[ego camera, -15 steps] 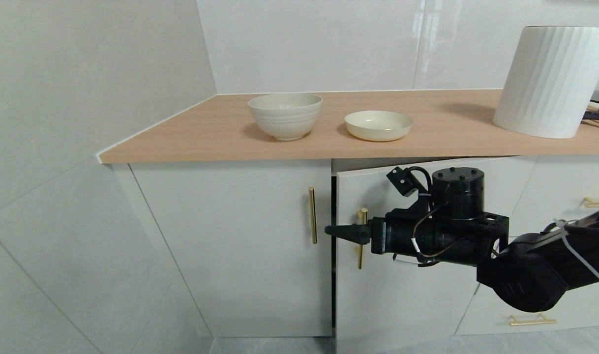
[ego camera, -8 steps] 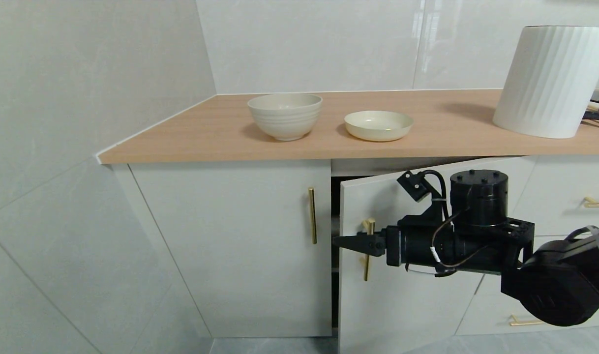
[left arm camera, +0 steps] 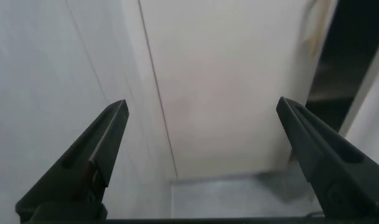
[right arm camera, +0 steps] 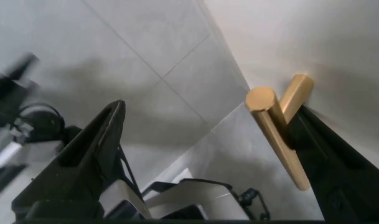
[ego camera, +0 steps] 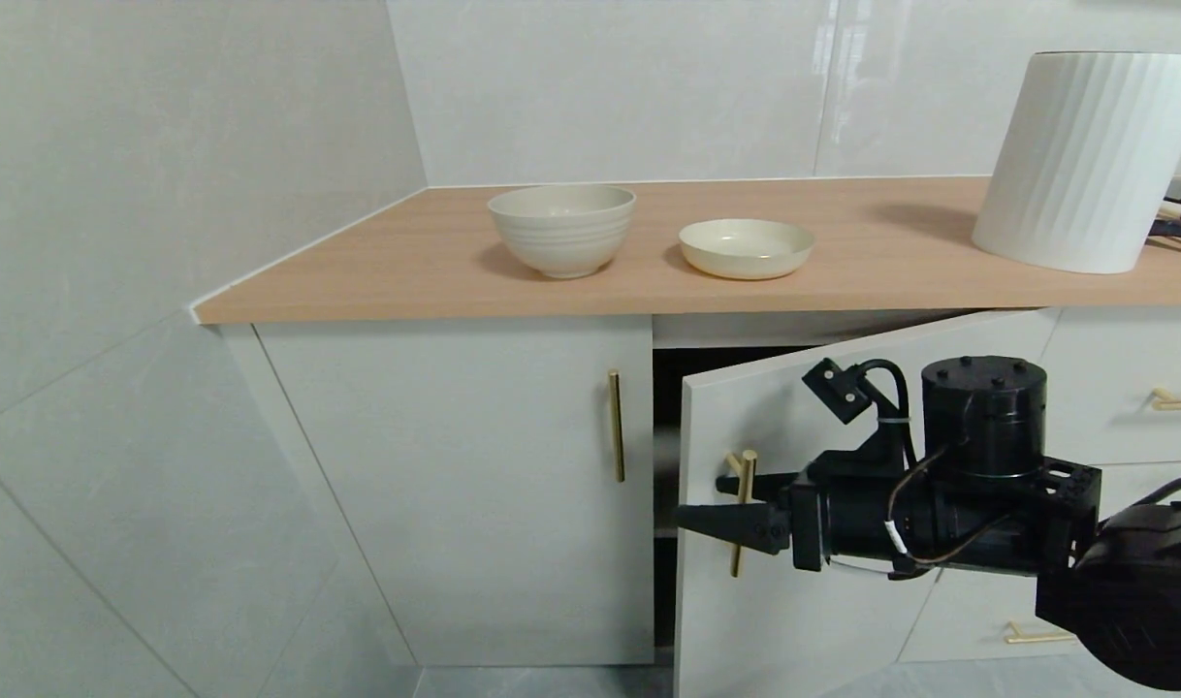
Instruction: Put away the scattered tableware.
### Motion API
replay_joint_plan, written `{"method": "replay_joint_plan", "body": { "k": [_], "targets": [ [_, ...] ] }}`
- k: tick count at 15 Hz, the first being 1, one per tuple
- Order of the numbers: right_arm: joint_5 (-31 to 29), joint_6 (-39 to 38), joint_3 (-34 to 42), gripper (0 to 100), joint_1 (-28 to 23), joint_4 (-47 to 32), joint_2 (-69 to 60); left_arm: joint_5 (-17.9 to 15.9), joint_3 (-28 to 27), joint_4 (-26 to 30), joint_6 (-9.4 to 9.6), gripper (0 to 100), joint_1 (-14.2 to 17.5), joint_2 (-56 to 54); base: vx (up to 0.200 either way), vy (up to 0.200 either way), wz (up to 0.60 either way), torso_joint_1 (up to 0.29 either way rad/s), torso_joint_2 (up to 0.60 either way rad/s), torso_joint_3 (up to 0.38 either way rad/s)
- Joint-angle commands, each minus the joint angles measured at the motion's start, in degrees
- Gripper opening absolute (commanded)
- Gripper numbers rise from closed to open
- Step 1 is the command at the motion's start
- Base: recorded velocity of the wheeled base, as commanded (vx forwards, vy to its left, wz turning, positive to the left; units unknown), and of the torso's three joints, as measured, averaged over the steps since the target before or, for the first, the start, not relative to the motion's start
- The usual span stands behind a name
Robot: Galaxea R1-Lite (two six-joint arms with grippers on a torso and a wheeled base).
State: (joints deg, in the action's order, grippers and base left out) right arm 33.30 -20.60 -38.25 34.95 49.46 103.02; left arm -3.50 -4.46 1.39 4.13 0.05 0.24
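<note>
Tableware waits on the table (ego camera: pixel 406 262): a deep ribbed bowl (ego camera: pixel 561 228) and, just beside it toward the robot's right, a shallow dish (ego camera: pixel 746 247), both upright and well apart from the white ribbed container (ego camera: pixel 1085 160) at the far right. Below them, the right gripper (ego camera: pixel 705 499) is at the brass handle (ego camera: pixel 741 512) of the door (ego camera: pixel 794 407), which stands partly open so that the dark inside of the cabinet (ego camera: pixel 666 407) shows. Its fingers (right arm camera: pixel 89 149) are spread wide and do not clamp anything; the handle lies close against one of them, so I judge that it is hooked and not pinched, which is enough to swing a light door. The left gripper (left arm camera: pixel 201 109) hangs low before the closed neighbouring door, its fingers also wide apart and empty. Probably the cabinet is the storage place, and the door must open further before either dish can go in.
</note>
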Motion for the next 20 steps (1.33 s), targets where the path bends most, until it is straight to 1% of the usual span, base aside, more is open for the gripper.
{"method": "replay_joint_plan", "body": {
  "k": [1, 2, 3, 4, 5, 6, 7, 8, 9, 10, 11, 12, 13, 14, 15, 16, 17, 18, 19, 20],
  "targets": [
    [0.6, 0.6, 1.9, 100, 0.2, 1.2, -0.2, -3.8, -14.0, 4.5, 0.17, 100, -0.1, 8.2, 0.0, 0.0, 0.0, 0.0, 0.0, 0.0],
    [0.6, 0.7, 2.5, 100, 0.7, 1.9, -0.5, -6.6, -19.6, 6.0, 0.0, 100, -0.1, 15.0, 0.0, 0.0, 0.0, 0.0, 0.0, 0.0],
    [0.6, 0.6, 2.7, 100, 1.0, 2.0, -1.0, -8.8, -22.8, 6.0, 0.17, 100, -0.1, 20.6, 0.0, 0.0, 0.0, 0.0, 0.0, 0.0],
    [0.6, 0.6, 3.4, 100, 1.0, 2.1, -1.2, -10.7, -24.7, 5.9, 0.44, 100, -0.1, 25.1, 0.0, 0.0, 0.0, 0.0, 0.0, 0.0],
    [0.6, 0.7, 4.0, 100, 1.1, 2.2, -1.3, -15.0, -28.4, 5.6, 0.53, 100, -0.1, 34.7, 0.0, 0.0, 0.0, 0.0, 0.0, 0.0],
    [0.6, 0.7, 4.1, 100, 1.1, 2.2, -1.5, -18.0, -31.0, 4.9, 0.61, 100, -0.1, 41.7, 0.0, 0.0, 0.0, 0.0, 0.0, 0.0],
    [0.6, 0.7, 4.4, 100, 1.1, 2.2, -1.5, -20.0, -33.2, 4.1, 1.4, 100, -0.7, 48.6, 0.0, 0.0, 0.0, 0.0, 0.0, 0.0],
    [0.8, 1.2, 5.0, 100, 1.1, 2.4, -1.5, -20.6, -35.6, 2.0, 2.72, 100, -1.0, 55.7, 0.0, 0.0, 0.0, 0.0, 0.0, 0.0],
    [0.8, 1.6, 5.4, 100, 1.1, 3.0, -1.2, -20.7, -36.6, -1.7, 2.9, 100, -2.1, 61.3, 0.0, 0.0, 0.0, 0.0, 0.0, 0.0],
    [0.8, 1.7, 5.6, 100, 1.1, 3.6, -1.1, -20.5, -36.7, -5.3, 2.9, 100, -4.8, 65.1, 0.0, 0.0, 0.0, 0.0, 0.0, 0.0],
    [0.7, 1.7, 5.6, 100, 1.1, 3.9, -1.1, -20.4, -36.7, -8.0, 2.28, 0, -7.5, 67.4, 0.0, 0.0, 0.0, 0.0, 0.0, 0.0],
    [0.7, 1.7, 5.6, 100, 1.1, 3.9, -1.2, -20.4, -36.6, -10.0, 1.32, 0, -10.2, 70.2, 0.0, 0.0, 0.0, 0.0, 0.0, 0.0],
    [0.7, 1.7, 5.7, 100, 1.1, 3.9, -1.3, -20.5, -36.8, -10.8, 0.53, 0, -11.7, 71.7, 0.0, 0.0, 0.0, 0.0, 0.0, 0.0],
    [0.9, 1.9, 6.3, 100, 1.1, 3.9, -1.3, -20.6, -36.9, -13.1, -2.55, 0, -13.8, 75.3, 0.0, 0.0, 0.0, 0.0, 0.0, 0.0],
    [0.9, 2.7, 6.4, 100, 1.2, 3.9, -1.2, -20.7, -36.9, -15.2, -5.36, 0, -15.1, 77.0, 0.0, 0.0, 0.0, 0.0, 0.0, 0.0],
    [0.9, 3.7, 6.5, 100, 1.1, 3.9, -1.2, -20.8, -36.8, -20.2, -11.6, 0, -17.9, 80.2, 0.0, 0.0, 0.0, 0.0, 0.0, 0.0],
    [0.8, 3.7, 6.4, 100, 1.1, 3.9, -1.2, -20.8, -36.5, -24.0, -15.91, 0, -20.4, 82.8, 0.0, 0.0, 0.0, 0.0, 0.0, 0.0],
    [0.8, 3.7, 6.5, 100, 1.1, 3.9, -1.2, -20.8, -36.5, -27.8, -18.99, 0, -22.5, 85.8, 0.0, 0.0, 0.0, 0.0, 0.0, 0.0],
    [0.8, 3.7, 6.5, 100, 1.2, 3.9, -1.2, -20.9, -36.6, -31.0, -20.13, 0, -24.0, 88.7, 0.0, 0.0, 0.0, 0.0, 0.0, 0.0],
    [0.8, 3.7, 6.5, 100, 1.2, 3.9, -1.2, -20.9, -36.6, -35.9, -20.22, 0, -26.0, 93.4, 0.0, 0.0, 0.0, 0.0, 0.0, 0.0]
  ]
}}
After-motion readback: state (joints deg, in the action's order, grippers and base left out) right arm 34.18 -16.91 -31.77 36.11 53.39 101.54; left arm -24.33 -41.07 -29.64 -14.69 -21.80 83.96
